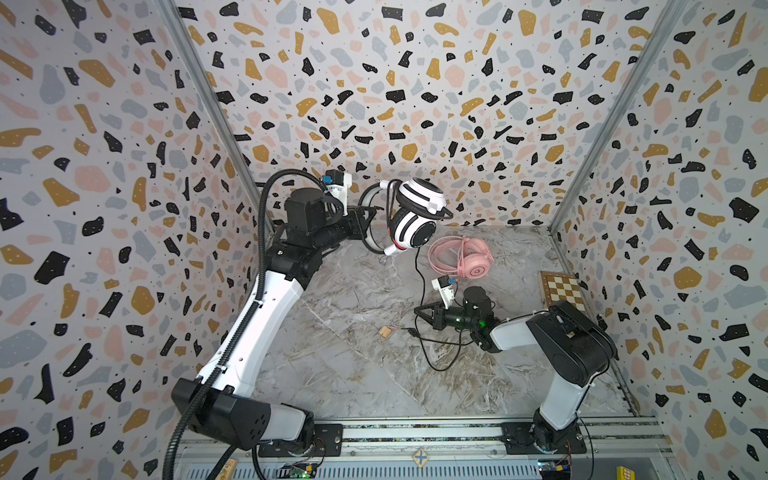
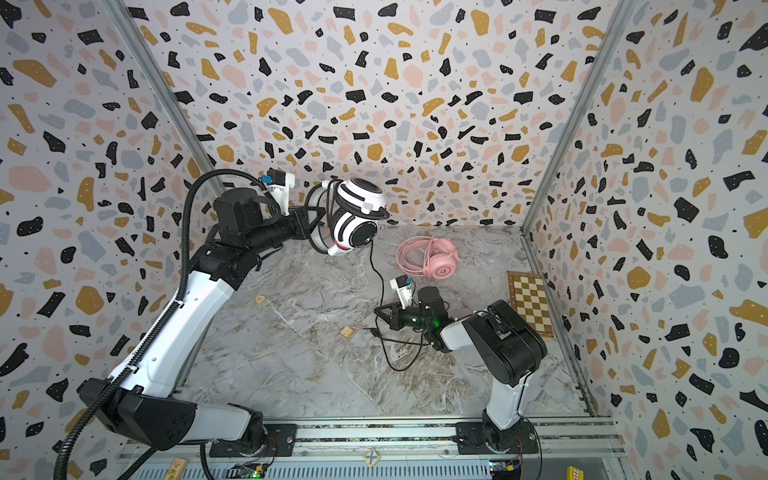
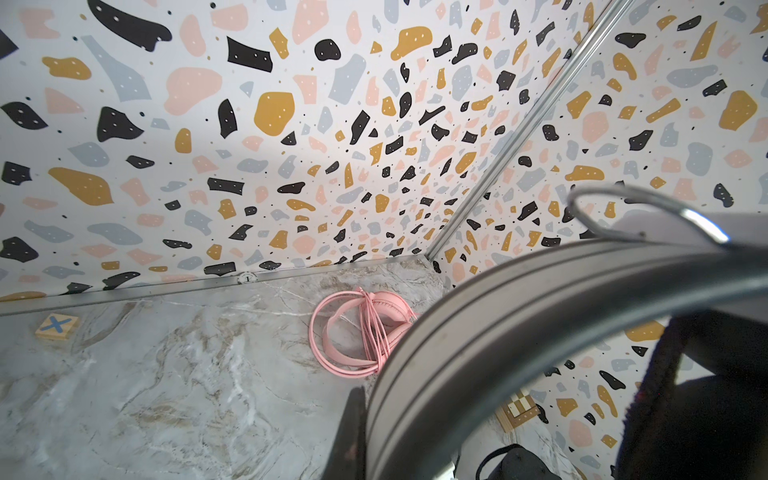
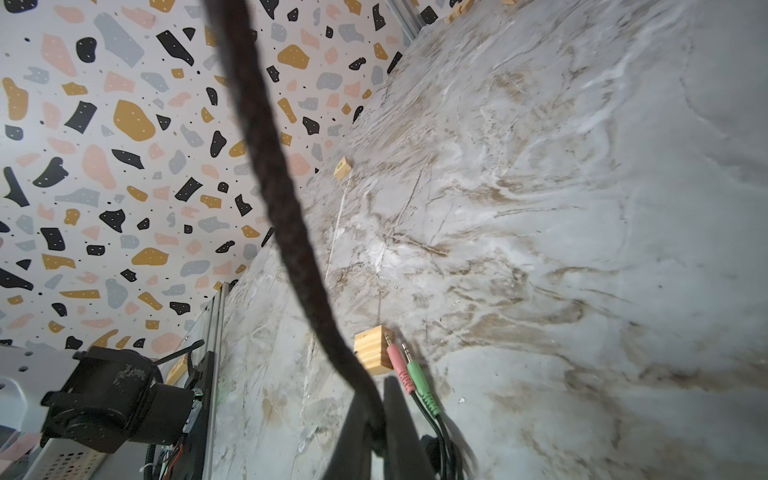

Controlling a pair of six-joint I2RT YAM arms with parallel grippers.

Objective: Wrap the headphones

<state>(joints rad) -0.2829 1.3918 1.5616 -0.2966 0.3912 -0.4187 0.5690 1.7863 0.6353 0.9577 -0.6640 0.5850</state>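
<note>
Pink headset (image 1: 473,266): on the desk (image 1: 353,374), cable coiled, judged done
White headset (image 1: 415,230): raised beside the pink headset, headband clenched in left jaws
Black cable (image 4: 284,216): partly wound, slack pinched in right jaws, plugs (image 4: 409,370) yet unwound

Left arm (image 1: 266,320), right arm (image 1: 563,395): white links, black joints. Black ribbed hose (image 1: 261,245) along left. Green light (image 1: 482,323) on right wrist.
</note>
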